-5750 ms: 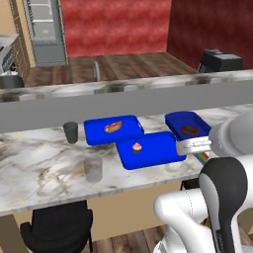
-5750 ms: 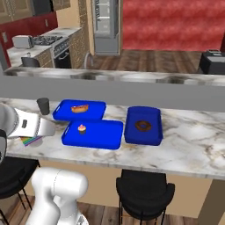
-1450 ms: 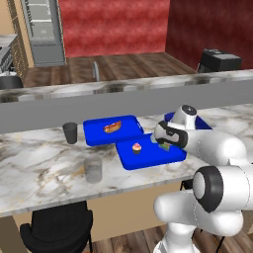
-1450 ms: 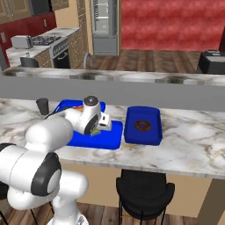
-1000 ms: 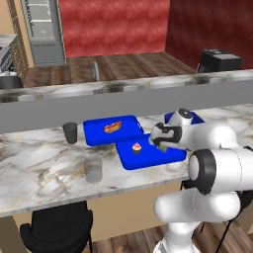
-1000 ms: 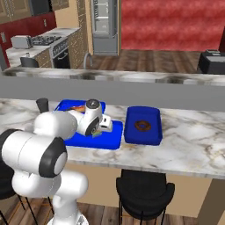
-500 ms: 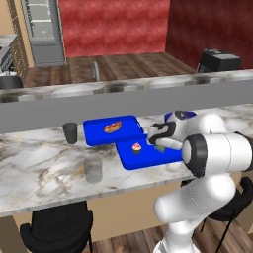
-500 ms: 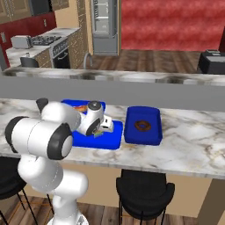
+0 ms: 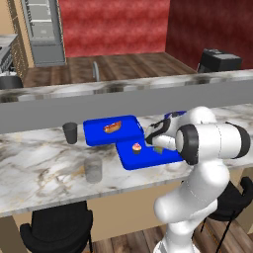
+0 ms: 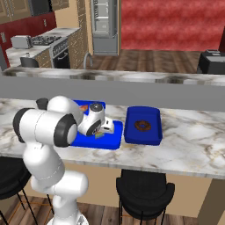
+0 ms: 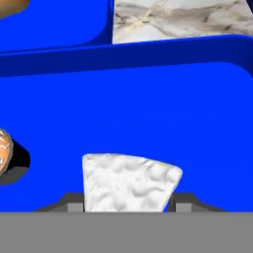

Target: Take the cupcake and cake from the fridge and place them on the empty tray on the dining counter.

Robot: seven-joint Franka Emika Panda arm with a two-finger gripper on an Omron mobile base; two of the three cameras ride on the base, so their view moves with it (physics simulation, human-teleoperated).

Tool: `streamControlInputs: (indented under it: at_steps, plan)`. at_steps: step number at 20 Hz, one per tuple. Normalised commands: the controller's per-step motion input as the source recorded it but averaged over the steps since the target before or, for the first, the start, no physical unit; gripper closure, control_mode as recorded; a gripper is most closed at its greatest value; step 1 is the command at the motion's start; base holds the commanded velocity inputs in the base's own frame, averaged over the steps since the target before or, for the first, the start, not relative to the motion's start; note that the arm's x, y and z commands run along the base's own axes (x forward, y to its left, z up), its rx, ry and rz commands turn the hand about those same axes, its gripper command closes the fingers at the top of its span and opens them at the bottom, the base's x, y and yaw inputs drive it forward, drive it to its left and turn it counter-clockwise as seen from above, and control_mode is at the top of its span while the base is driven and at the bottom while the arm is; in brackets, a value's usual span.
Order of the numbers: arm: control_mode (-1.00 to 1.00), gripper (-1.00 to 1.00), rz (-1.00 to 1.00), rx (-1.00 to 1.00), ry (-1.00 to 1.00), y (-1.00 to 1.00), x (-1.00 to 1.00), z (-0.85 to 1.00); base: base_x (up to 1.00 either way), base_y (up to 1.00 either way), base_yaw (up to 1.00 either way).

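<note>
White-topped triangular cake slice [image 11: 129, 182] sits clamped between the two-finger gripper [image 11: 129, 201] tips, directly above the flat blue tray [image 11: 148, 113]

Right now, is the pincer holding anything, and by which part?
Yes: the pincer grips the cake by its two slanted sides, just over the tray.

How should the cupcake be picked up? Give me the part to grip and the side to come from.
Probably best to grip the cupcake by its dark wrapper, low on two opposite sides, coming straight down from above. It stands upright on the blue tray, so the frosting faces up and the round wrapper sides are free.
</note>
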Motion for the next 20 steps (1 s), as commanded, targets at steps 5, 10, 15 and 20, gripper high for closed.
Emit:
streamControlInputs:
  at_steps: [5, 10, 15, 20]
  plan:
    - [-1.00, 1.00, 0.00, 0.00, 0.01, 0.00, 0.13, -0.23, 0.00, 0.00, 0.00]
    - [-1.00, -1.00, 0.00, 0.00, 0.01, 0.00, 0.11, -0.18, 0.00, 0.00, 0.00]
    - [-1.00, -1.00, 0.00, 0.00, 0.04, 0.00, 0.00, -0.01, 0.00, 0.00, 0.00]
    - [-1.00, -1.00, 0.00, 0.00, 0.00, 0.00, -0.17, 0.33, 0.00, 0.00, 0.00]
